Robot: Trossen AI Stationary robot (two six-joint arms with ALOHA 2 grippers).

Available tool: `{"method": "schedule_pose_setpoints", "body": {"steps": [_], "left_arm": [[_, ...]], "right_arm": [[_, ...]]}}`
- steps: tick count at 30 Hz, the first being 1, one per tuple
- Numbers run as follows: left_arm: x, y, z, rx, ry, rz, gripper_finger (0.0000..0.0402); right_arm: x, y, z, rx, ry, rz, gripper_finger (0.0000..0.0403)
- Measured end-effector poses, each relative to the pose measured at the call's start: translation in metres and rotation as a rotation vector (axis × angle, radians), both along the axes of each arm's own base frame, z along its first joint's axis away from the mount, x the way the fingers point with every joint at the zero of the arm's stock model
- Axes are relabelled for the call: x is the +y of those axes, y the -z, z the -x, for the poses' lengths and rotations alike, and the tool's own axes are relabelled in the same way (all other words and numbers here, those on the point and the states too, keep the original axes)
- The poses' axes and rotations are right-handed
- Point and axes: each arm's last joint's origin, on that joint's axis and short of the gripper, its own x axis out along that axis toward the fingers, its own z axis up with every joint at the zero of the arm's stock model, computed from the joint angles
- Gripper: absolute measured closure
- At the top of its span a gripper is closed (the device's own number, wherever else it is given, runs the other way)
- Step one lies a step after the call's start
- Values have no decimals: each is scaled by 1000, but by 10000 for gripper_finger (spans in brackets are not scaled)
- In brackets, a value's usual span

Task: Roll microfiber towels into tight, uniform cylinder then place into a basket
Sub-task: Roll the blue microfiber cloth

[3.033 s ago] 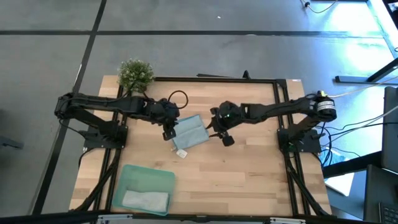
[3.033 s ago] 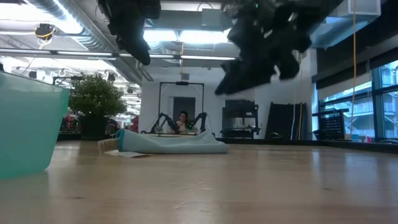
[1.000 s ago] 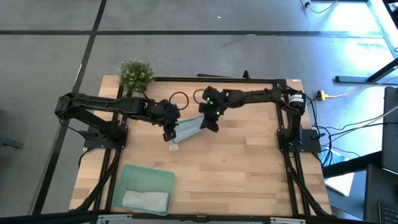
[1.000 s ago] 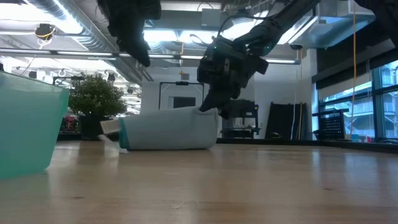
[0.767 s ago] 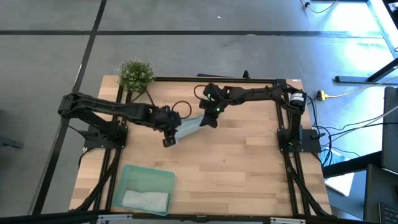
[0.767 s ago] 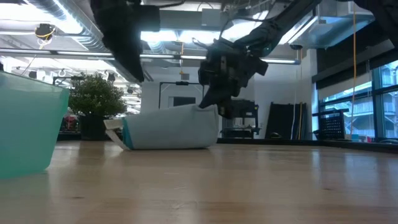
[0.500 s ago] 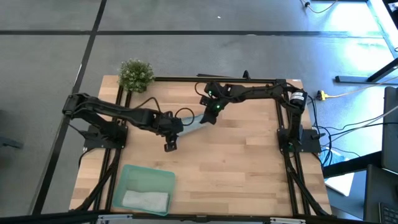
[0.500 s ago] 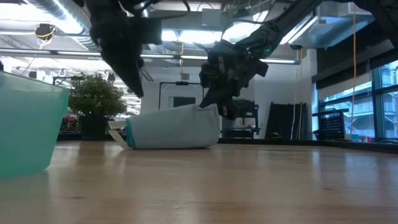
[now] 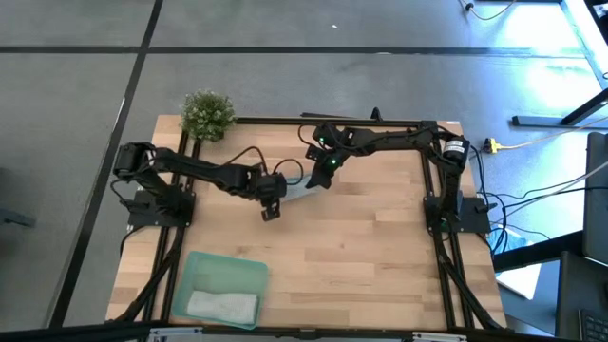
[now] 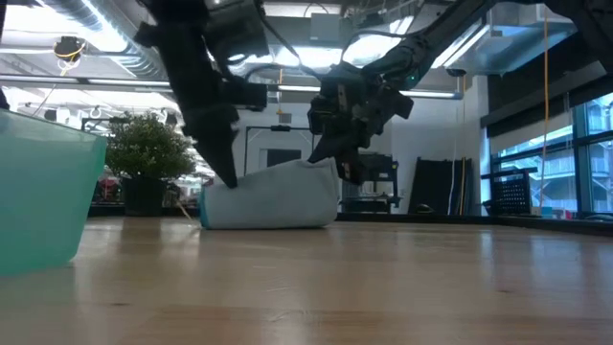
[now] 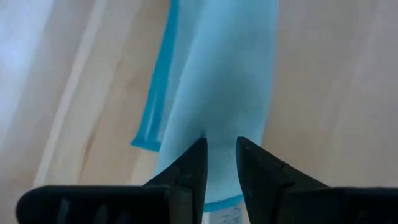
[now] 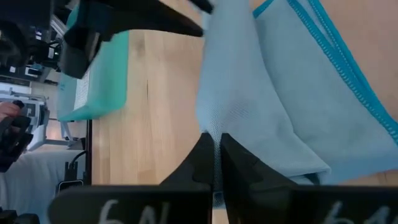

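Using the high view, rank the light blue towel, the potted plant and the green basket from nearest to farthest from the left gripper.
Measured from the left gripper:
1. Light blue towel: right beside it, toward the table's middle.
2. Green basket: at the near left corner, with the grey towel inside.
3. Potted plant: at the far left corner.
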Motion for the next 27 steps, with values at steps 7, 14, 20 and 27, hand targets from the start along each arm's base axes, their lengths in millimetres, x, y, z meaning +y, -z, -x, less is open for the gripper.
{"method": "schedule_pose_setpoints", "body": {"steps": [7, 14, 20, 27], "left_arm": [[19, 6, -5, -7, -27, -2, 321], [29, 31, -13, 49, 9, 25, 321], [35, 45, -17, 83, 1, 35, 321], [37, 51, -18, 102, 4, 56, 321]], "right_arm": [[0, 0, 1, 6, -4, -8, 392], [0, 1, 1, 23, 11, -26, 392], [-1, 1, 1, 25, 19, -25, 389], [-12, 2, 5, 56, 97, -20, 363]]}}
